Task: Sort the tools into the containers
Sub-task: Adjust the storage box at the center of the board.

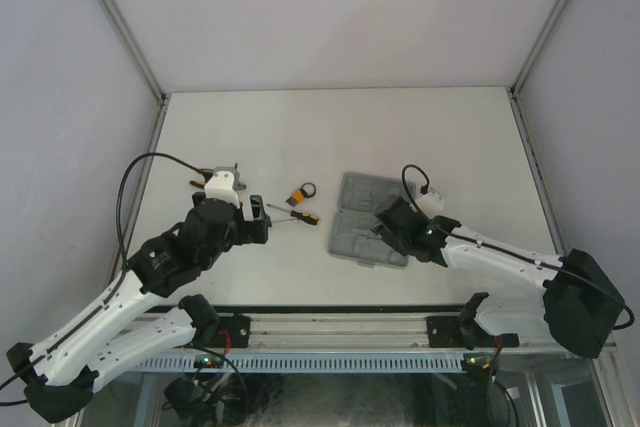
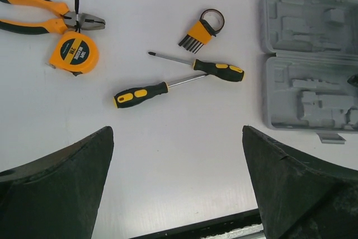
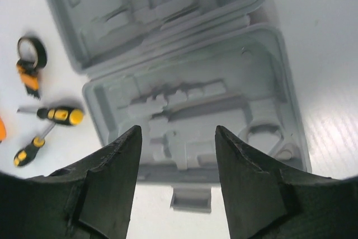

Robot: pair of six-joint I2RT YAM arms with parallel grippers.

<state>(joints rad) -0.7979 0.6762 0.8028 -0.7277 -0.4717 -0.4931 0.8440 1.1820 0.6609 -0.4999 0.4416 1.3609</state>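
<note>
The left claw (image 2: 178,132) is wide open and empty. The near screwdriver (image 2: 140,94) lies just ahead, in the middle of the table (image 2: 168,155), sideways to it. The right claw (image 3: 178,130), half open and empty, hangs over the tool case (image 3: 95,104).

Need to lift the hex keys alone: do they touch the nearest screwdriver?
Apart. The left wrist view shows bare table between the hex keys and the screwdriver.

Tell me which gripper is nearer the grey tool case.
Right. The right gripper hangs directly above the tool case, fingers apart; the left gripper sits well to its left, beyond the screwdrivers.
</note>
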